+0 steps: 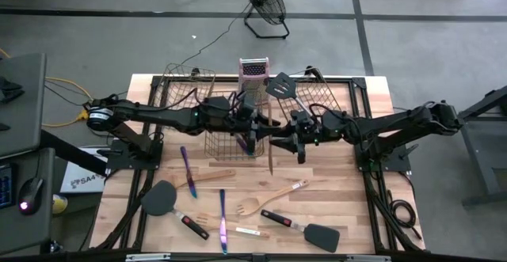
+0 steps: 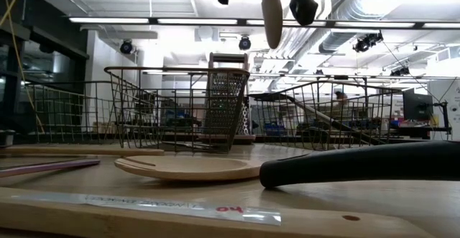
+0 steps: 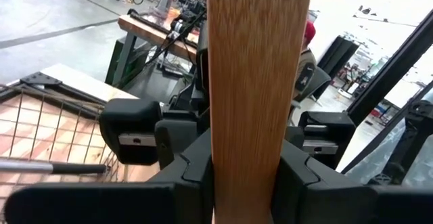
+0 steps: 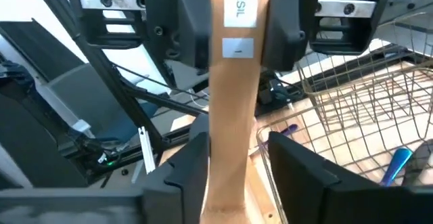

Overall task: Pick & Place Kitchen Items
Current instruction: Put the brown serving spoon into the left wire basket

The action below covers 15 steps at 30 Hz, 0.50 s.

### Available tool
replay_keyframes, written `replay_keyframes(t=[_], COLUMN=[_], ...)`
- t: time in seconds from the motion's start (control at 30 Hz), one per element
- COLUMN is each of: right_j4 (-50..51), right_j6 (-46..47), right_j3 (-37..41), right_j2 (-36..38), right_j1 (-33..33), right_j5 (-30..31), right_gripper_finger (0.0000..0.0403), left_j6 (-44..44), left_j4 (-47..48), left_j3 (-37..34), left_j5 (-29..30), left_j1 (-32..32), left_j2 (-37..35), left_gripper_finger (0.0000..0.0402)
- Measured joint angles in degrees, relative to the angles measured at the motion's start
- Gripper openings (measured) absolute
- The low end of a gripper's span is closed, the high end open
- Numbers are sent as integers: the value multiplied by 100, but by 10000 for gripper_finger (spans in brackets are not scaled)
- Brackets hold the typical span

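A pale wooden utensil [image 1: 270,151] hangs upright above the table's middle, its rounded lower end [image 2: 273,22] high over the table in the low view. My left gripper [image 1: 257,127] is shut on it. My right gripper [image 1: 295,139] faces it from the right and is open, with one finger on each side of the wooden handle [image 4: 230,149]. One finger stands clear of the wood; whether the other touches, I cannot tell. More utensils lie on the near table: purple cutlery [image 1: 223,222], a wooden fork [image 1: 269,199] and black spatulas [image 1: 305,230]. My left gripper pinches the utensil's flat wooden handle [image 3: 247,136] between its two fingers [image 3: 196,170], which show on either side of the labelled stretch in the right wrist view [image 4: 237,21]. The fingers come level from the table's left and lie across it. The utensil hangs upright, clear of the table.
Three wire baskets stand at the far side: left [image 1: 186,88], middle [image 1: 230,139] and right [image 1: 317,96], the right one holding a black spatula [image 1: 279,84]. A metal grater [image 1: 253,70] stands behind them. Another purple piece [image 1: 186,171] and a wooden spatula [image 1: 210,179] lie near the middle.
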State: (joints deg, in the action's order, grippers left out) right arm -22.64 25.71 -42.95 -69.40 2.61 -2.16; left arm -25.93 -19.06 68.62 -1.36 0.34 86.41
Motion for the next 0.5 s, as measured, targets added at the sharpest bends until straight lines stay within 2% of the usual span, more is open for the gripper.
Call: replay_keyframes(t=[0.1, 0.23, 0.5], right_j4=[172, 893, 1976], right_j6=[4, 79, 339], right_j3=[0, 1, 3], right_j2=[24, 185, 708], right_j1=[0, -2, -11], right_j5=[-175, -273, -231], right_gripper_finger=[175, 197, 206], left_j6=[31, 175, 198], left_j4=[-6, 81, 1465], left_j3=[0, 0, -5], left_j5=[38, 205, 894], left_j1=[0, 5, 209], left_j2=[0, -24, -625], left_gripper_finger=[86, 86, 86])
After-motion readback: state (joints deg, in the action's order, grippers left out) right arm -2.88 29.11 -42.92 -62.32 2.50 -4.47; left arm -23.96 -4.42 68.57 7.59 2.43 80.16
